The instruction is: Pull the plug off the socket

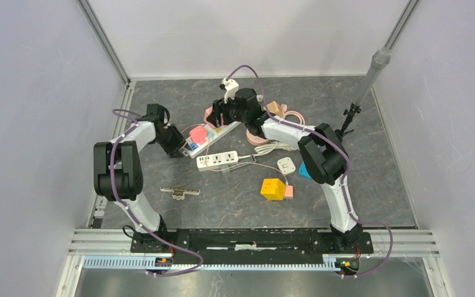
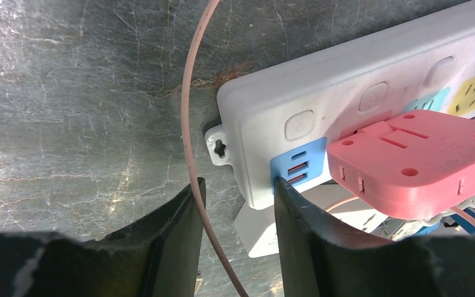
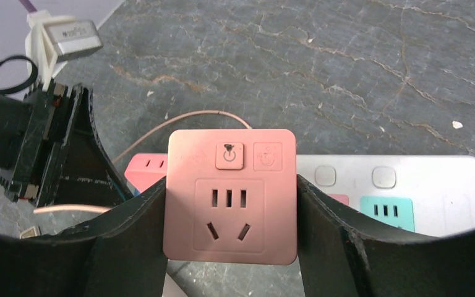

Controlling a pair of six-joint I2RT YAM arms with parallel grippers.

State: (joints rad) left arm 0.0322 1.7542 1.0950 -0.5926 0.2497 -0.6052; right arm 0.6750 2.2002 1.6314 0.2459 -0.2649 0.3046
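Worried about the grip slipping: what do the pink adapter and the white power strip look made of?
The pink adapter looks like smooth matte moulded plastic: even colour, rounded corners, crisp slots. The white power strip is probably hard semi-gloss plastic, given the sheen along its casing.

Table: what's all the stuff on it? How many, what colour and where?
plain white plastic power strip: one, white, mid-table
white plastic power strip with coloured sockets: one, white, behind it
square pink plastic adapter: one, pink, over the coloured-socket strip
pink plastic plug block: one, pink, on that strip's left end
small white square adapter: one, white, right of plain strip
yellow cube-shaped box: one, yellow, front right
perforated metal bar: one, grey, front left
thin pink cord: one, pink, by coloured-socket strip's end
left tool: one, black, half open there
right tool: one, black, gripping the square adapter
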